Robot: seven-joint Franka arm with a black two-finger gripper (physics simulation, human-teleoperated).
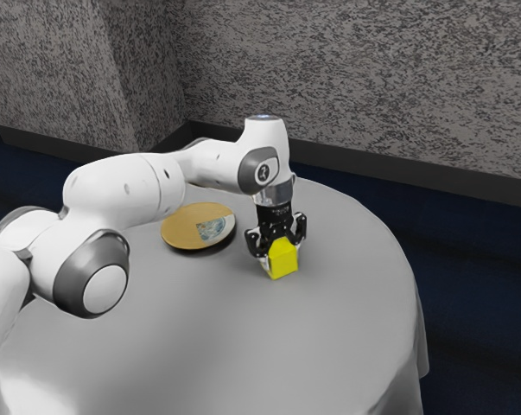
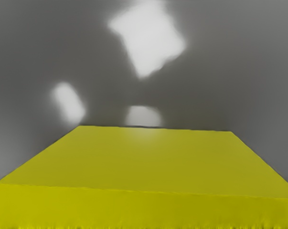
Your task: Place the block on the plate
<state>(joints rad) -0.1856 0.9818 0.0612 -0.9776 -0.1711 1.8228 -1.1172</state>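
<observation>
Block (image 1: 283,263) is yellow, squeezed by the black gripper (image 1: 282,253); the gripper's tiny white marks (image 1: 282,210) are too small to read.

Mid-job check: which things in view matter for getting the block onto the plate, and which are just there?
Part of the job:
- yellow block, beside the plate, not on it
- round plate, the target
- hand, down at the block

Just there:
- cloth-covered table, merely the support
- speckled wall
- dark blue floor
</observation>
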